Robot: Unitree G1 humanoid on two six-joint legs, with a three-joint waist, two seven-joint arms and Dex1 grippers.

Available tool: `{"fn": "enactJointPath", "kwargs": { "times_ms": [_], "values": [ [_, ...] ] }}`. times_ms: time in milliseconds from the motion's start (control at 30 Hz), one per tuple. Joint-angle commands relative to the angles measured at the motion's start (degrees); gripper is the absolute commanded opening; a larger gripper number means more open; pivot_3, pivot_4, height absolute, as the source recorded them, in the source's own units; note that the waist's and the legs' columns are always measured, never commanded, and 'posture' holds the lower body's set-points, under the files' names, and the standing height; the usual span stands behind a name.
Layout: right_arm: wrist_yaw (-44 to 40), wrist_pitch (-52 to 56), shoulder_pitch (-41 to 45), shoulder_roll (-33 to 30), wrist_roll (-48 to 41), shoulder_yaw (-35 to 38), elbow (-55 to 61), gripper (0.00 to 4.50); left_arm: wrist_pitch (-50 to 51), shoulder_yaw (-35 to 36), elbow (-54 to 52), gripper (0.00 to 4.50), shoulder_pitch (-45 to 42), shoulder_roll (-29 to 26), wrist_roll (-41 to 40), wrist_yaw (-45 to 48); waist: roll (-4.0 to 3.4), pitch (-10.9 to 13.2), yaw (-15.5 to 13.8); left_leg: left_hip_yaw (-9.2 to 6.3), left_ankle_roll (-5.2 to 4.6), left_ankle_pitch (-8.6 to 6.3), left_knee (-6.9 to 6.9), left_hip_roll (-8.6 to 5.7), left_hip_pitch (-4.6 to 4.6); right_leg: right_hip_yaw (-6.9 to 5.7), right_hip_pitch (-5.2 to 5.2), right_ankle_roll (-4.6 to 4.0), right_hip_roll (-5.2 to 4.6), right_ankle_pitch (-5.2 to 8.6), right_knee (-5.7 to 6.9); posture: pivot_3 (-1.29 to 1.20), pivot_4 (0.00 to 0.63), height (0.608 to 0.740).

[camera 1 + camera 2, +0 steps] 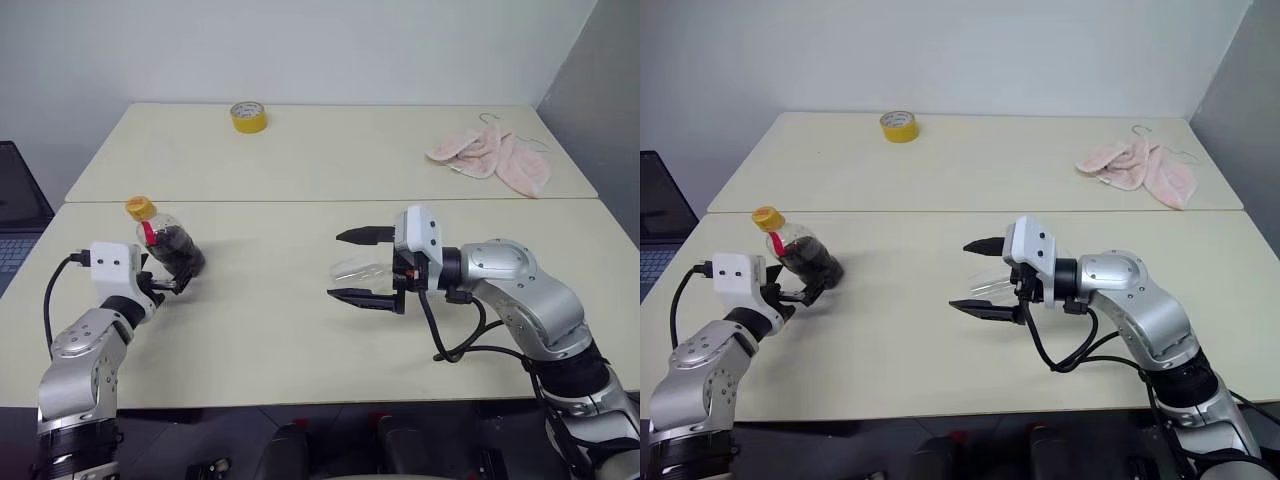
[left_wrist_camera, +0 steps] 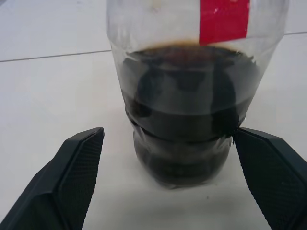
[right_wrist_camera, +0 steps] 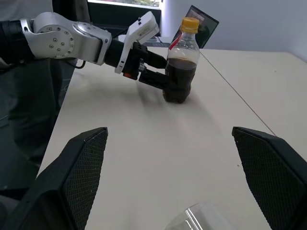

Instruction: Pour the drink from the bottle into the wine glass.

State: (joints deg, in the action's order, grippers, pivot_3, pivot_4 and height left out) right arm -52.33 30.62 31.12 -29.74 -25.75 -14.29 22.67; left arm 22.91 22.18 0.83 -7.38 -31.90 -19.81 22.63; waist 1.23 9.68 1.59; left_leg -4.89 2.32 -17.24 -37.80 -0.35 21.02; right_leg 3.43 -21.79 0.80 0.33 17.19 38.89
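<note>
The bottle (image 1: pixel 168 246) stands upright at the table's left, about half full of the dark drink (image 2: pixel 184 124), with a yellow cap (image 1: pixel 140 208) and a red label. My left gripper (image 1: pixel 172 282) is open, one finger on each side of the bottle's lower body; one fingertip (image 2: pixel 249 143) sits right at the bottle's wall, the other stands apart. The clear wine glass (image 1: pixel 358 268) looks tipped on its side at mid-table, between the wide-open fingers of my right gripper (image 1: pixel 348 266), which points left towards the bottle. I cannot tell whether those fingers touch the glass.
A yellow tape roll (image 1: pixel 248 116) lies at the back of the far table. A pink cloth on a hanger (image 1: pixel 490 158) lies at the back right. A laptop (image 1: pixel 20 215) sits off the left edge. A seam (image 1: pixel 330 200) joins the two tables.
</note>
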Motion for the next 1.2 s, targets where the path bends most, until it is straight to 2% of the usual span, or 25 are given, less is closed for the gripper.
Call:
{"fn": "enactJointPath", "kwargs": {
  "times_ms": [33,667,767,867,933,1033,1200],
  "values": [
    [0.6,0.1,1.4,0.6,0.1,0.6,1.5,4.45,-3.0,-0.3,0.6,4.5,-1.5,0.4,0.6,0.5,0.0,0.0,0.0,0.01,0.0,0.0,0.0,0.0,0.0,0.01,0.0,0.0,0.0,0.0,0.0,0.0,0.15,0.74],
    [1.6,-0.9,0.7,2.4,1.5,0.4,1.2,4.45,-9.7,-2.3,9.3,4.5,-6.2,0.9,2.3,2.3,0.0,0.0,0.0,-0.02,0.0,0.0,0.0,-0.01,0.07,-0.02,-0.08,0.0,-0.02,0.0,0.0,0.0,0.15,0.74],
    [1.6,-0.9,0.4,2.4,1.6,0.4,1.4,4.5,-10.5,-2.5,10.2,3.94,-6.3,0.7,2.3,2.8,0.0,0.0,0.0,-0.03,0.0,0.0,-0.01,-0.01,0.07,-0.03,-0.08,0.0,-0.02,-0.01,0.01,0.0,0.15,0.74],
    [1.7,-1.1,0.2,2.4,1.8,0.5,1.5,4.5,-11.2,-2.6,10.9,3.01,-6.4,0.5,1.9,4.3,0.0,0.0,0.0,-0.03,0.0,0.0,0.0,-0.01,0.08,-0.04,-0.08,0.0,-0.02,0.0,0.01,0.0,0.15,0.74],
    [1.7,-1.1,0.1,2.5,1.9,0.5,1.6,4.5,-11.5,-2.8,11.1,2.63,-6.4,0.3,1.9,5.2,0.0,0.0,0.0,-0.03,0.0,0.0,-0.01,-0.01,0.11,-0.04,-0.12,0.0,-0.02,-0.01,0.01,0.0,0.15,0.74],
    [1.7,-1.3,-0.4,2.4,1.9,0.6,1.8,4.5,-11.8,-2.9,10.9,2.3,-6.1,0.2,1.8,6.4,0.0,0.0,0.0,-0.04,0.0,0.0,-0.01,-0.01,0.14,-0.05,-0.16,0.0,-0.03,-0.01,0.01,0.0,0.15,0.74],
    [1.8,-1.4,-0.9,1.9,1.5,1.7,2.3,4.5,-10.4,-3.4,6.7,2.09,-4.5,0.4,0.7,8.6,0.01,0.0,0.0,-0.05,0.0,0.01,-0.04,-0.01,0.29,-0.06,-0.28,-0.01,-0.03,-0.01,0.04,0.0,0.15,0.74]
  ]
}}
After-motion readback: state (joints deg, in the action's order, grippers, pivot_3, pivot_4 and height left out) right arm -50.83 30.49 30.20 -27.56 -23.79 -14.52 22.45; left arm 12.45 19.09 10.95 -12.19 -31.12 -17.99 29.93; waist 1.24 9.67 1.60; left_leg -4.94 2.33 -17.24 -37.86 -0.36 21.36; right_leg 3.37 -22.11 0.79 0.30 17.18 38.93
